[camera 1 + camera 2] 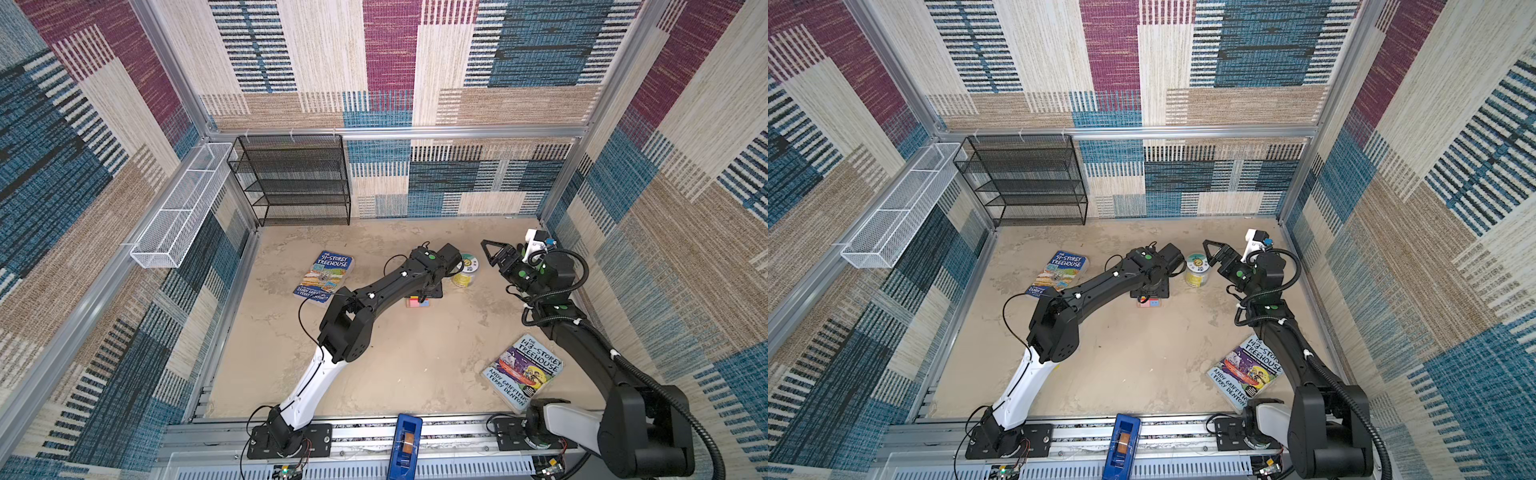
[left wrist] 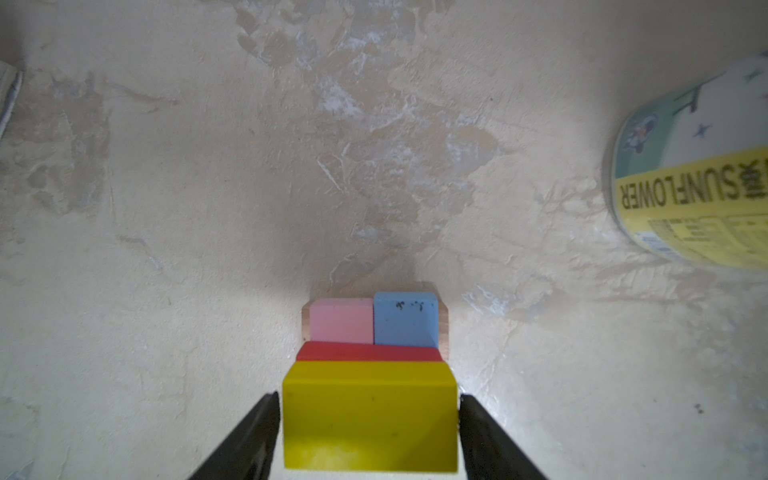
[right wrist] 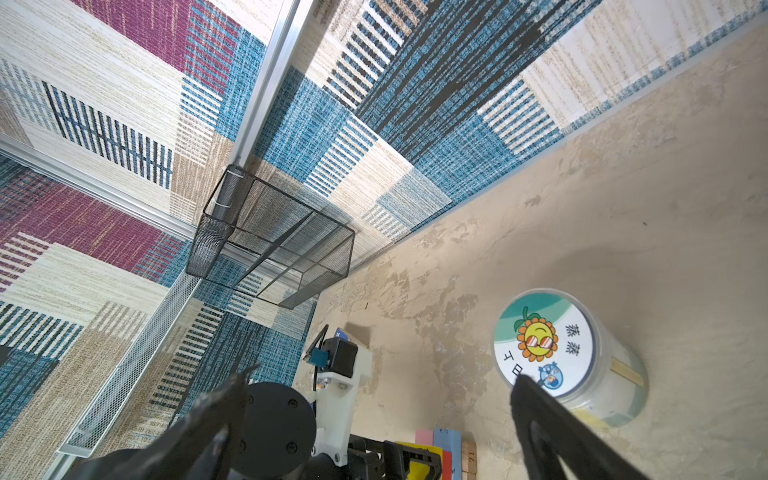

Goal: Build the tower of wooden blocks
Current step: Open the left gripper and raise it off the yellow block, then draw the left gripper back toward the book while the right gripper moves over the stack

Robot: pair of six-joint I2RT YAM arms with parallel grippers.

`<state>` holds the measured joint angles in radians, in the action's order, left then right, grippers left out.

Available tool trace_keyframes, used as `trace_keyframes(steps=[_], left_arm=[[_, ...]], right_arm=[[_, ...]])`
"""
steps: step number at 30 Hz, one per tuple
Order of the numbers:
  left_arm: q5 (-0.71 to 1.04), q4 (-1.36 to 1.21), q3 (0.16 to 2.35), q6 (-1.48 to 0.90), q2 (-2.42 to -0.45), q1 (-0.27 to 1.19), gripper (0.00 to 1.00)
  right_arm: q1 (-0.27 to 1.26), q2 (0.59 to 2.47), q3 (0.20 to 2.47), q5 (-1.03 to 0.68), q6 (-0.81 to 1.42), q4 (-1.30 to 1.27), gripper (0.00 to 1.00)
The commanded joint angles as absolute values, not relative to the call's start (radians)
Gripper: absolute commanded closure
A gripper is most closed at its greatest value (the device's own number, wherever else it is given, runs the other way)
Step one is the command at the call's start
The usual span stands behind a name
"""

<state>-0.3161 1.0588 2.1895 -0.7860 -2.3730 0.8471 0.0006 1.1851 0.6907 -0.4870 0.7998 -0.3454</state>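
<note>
low tower (image 1: 417,302) — wood slab (image 2: 444,332), pink block (image 2: 340,322) beside light blue block (image 2: 405,320), red slab (image 2: 368,352), yellow slab (image 2: 370,415) topmost

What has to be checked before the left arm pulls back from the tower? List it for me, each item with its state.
1. Yellow block lined up over red block: ok.
2. Pink block and blue block side by side on wood slab: ok.
3. Left gripper off the yellow block: cannot tell; its fingers sit close beside the block's ends.
4. Right gripper open, apart from the tower: ok.
5. Jar standing apart from the tower: ok.
</note>
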Motion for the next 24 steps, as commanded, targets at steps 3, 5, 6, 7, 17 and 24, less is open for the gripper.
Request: trace_keyframes(steps=[3,5,6,7,17,24], left_arm=[[-0.337,1.06,2.195,-0.764,-2.366,0.848,0.22],[-0.337,1.06,2.194,-0.76,-2.359,0.848,0.19],[-0.337,1.06,2.192,-0.758,-2.355,0.848,0.17],[-0.336,1.061,2.191,-0.756,-2.35,0.848,0.16],[-0.315,1.061,2.186,-0.728,-2.276,0.848,0.03],[-0.29,1.061,2.175,-0.707,-2.206,0.854,0.01]], right_arm=[[0.002,1.177,0.689,-0.482,0.806,-0.365,0.0],[0.002,1.177,0.689,-0.483,0.805,-0.364,0.0],[0.002,1.175,0.689,-0.483,0.805,-0.362,0.0],[0.002,1.176,0.689,-0.483,0.805,-0.362,0.0],[0.002,1.174,0.687,-0.479,0.804,-0.359,0.0],[0.002,1.165,0.689,-0.478,0.802,-0.351,0.0]])
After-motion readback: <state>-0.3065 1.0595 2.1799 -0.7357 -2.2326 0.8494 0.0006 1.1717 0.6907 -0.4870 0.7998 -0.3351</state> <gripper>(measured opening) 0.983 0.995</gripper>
